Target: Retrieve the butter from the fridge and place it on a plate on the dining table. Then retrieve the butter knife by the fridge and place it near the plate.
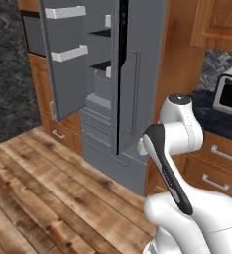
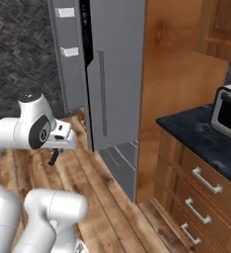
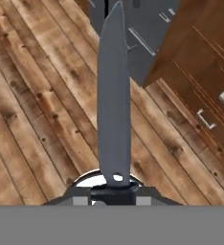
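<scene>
The butter knife is gripped at its handle end by the gripper, jaws closed tight on it, and the grey blade is seen running from the fingers straight up toward twelve o'clock in the hand view. Below the blade, a wooden plank floor is seen, with wooden drawers at two o'clock. In the right base view the gripper is carried low over the floor, out in front of the fridge, and a dark sliver is seen hanging under the hand, too small to be made out clearly. In the left base view the fridge is shown with its left door swung wide open at eleven o'clock, door shelves exposed. A microwave is seen at three o'clock on the dark counter.
</scene>
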Motion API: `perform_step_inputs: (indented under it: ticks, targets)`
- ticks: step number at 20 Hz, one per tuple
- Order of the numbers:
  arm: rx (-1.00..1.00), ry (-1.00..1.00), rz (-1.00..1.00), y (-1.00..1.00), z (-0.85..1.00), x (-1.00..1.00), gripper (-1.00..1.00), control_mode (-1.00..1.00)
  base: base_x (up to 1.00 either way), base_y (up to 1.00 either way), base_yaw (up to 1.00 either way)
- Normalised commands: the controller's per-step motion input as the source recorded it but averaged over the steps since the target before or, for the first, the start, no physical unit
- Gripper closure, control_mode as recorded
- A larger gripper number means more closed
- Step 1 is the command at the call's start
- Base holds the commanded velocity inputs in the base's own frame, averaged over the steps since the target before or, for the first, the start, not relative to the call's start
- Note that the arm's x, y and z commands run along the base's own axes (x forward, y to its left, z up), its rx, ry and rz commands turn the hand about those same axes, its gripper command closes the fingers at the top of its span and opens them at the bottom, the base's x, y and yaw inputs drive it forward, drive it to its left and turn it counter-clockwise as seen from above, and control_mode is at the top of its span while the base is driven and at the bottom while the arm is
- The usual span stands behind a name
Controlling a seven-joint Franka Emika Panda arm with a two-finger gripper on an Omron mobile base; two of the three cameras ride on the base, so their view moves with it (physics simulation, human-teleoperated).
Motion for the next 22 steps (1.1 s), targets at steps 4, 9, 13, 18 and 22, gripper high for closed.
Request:
perform_step_inputs:
  ticks: [4,9,13,18,22]
  targets:
    - [0.0,0.0,0.0,0.0,0.0,0.0,1.0,1.0,-0.61,0.0,0.4]
    - [0.0,0.0,0.0,0.0,0.0,0.0,1.0,1.0,-0.66,0.14,0.36]
    - [0.0,0.0,0.0,0.0,0.0,0.0,1.0,1.0,-0.4,0.38,0.31]
    - [0.0,0.0,0.0,0.0,0.0,0.0,1.0,1.0,0.01,0.74,0.22]
    - [0.0,0.0,0.0,0.0,0.0,0.0,1.0,1.0,0.14,0.8,0.23]
